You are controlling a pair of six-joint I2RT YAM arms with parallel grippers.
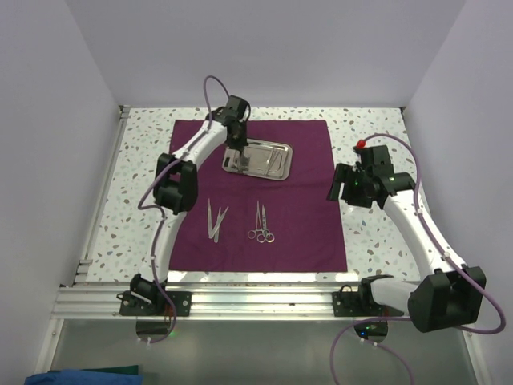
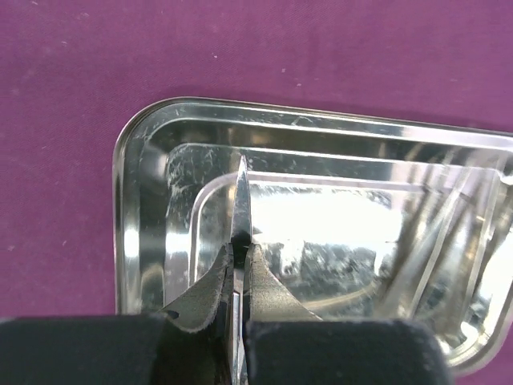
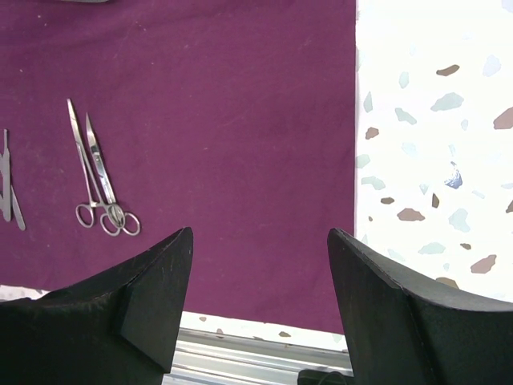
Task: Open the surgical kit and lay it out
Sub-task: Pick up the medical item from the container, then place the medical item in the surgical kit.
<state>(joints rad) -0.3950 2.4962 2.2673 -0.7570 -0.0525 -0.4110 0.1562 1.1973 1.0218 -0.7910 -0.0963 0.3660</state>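
Lighting is bright, diffuse and overhead; shadows on the cloth [image 1: 304,224] are faint. The steel tray [image 2: 140,241] shows strong glare, washing out its floor in the left wrist view.

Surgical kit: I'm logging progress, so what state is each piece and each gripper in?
Cloth wrap, spread flat.
Steel tray, on cloth, holds instruments.
Tweezers, laid out on cloth.
Ring-handled pair, laid out, closed.
Left gripper, shut on thin instrument over tray.
Right gripper, open, empty.
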